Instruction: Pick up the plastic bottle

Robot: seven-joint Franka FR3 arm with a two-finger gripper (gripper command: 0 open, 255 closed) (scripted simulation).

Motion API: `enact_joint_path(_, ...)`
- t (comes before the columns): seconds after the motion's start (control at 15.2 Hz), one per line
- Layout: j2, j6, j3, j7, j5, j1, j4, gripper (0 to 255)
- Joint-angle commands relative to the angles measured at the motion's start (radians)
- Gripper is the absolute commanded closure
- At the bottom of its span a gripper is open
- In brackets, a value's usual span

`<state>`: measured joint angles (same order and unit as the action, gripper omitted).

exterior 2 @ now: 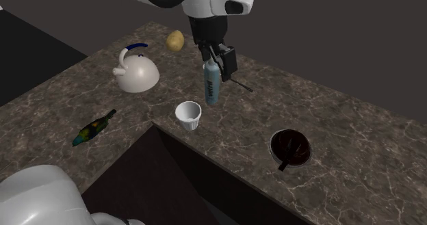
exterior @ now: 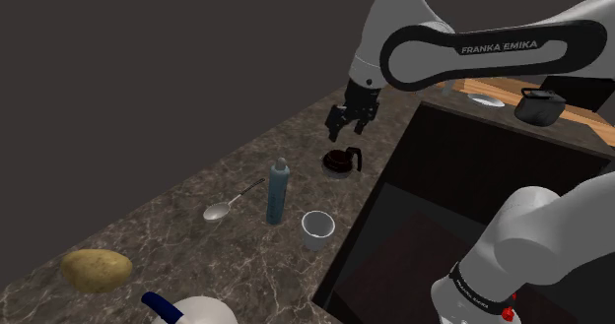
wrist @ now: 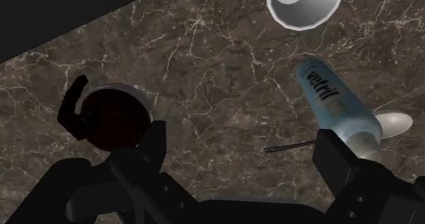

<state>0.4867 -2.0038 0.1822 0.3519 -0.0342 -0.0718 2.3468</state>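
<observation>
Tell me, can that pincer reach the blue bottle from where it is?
Probably yes. The pincer hangs open above the counter, and the upright blue bottle stands apart from the white cup, with the pincer overlapping its top in the second exterior view.

1. The white cup (exterior 2: pixel 189 114) stands upright on the dark marble counter (exterior 2: pixel 356 141), at the corner of a sunken dark recess (exterior 2: pixel 171 186).
2. Just behind the cup, slightly to the second exterior view's right, a blue bottle (exterior 2: pixel 212 87) stands upright.
3. Higher than the cup, the black gripper (exterior 2: pixel 219 61) overlaps the bottle's top.
4. Left of the cup sits a white kettle (exterior 2: pixel 137 73); far behind the cup lies a potato (exterior 2: pixel 176 40).
5. Left of the cup and nearer the camera, a dark glass bottle (exterior 2: pixel 94 128) lies flat.
6. Well right of the cup rests a dark round pot (exterior 2: pixel 290 148).
</observation>
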Motion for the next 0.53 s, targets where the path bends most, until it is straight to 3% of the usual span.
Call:
enact_joint_path(0.0, -0.055, -0.049, 0.025, 0.025, -0.007, -0.009, -0.008, 0)
enact_joint_path(0.46, -0.274, -0.183, 0.109, 0.12, 0.006, -0.033, -0.099, 0)
